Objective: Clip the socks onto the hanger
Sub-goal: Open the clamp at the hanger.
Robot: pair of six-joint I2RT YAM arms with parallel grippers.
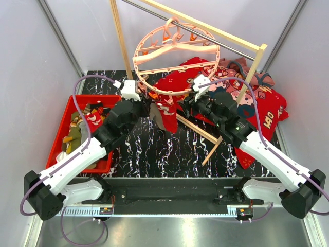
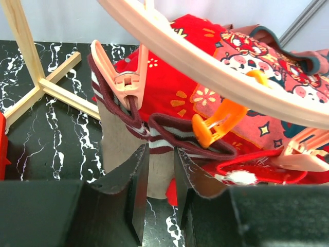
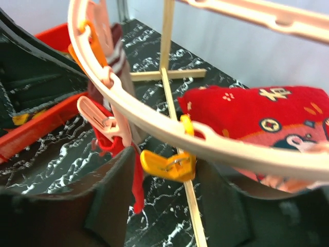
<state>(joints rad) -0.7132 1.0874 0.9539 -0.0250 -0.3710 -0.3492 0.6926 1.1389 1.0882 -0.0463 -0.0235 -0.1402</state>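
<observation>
The salmon-pink ring hanger point(image 1: 175, 56) hangs from the rack bar. A taupe sock with a maroon-and-white striped cuff point(image 2: 121, 139) hangs from a pink clip point(image 2: 126, 77), its cuff draped toward an orange clip point(image 2: 218, 123). My left gripper point(image 2: 160, 164) is open with a narrow gap, its tips just below the cuff and in front of the sock's body; it also shows in the top view point(image 1: 148, 109). My right gripper point(image 3: 164, 190) is wide open with an orange clip point(image 3: 167, 164) between its jaws. A red sock point(image 3: 134, 180) hangs from a pink clip point(image 3: 100, 121) beside its left finger.
A red bin point(image 1: 57, 123) at the left holds several more socks point(image 1: 82, 126). The wooden rack's base bars point(image 1: 198, 129) cross the marble table under the hanger. The big red cartoon cloth point(image 1: 262, 110) lies at the back right.
</observation>
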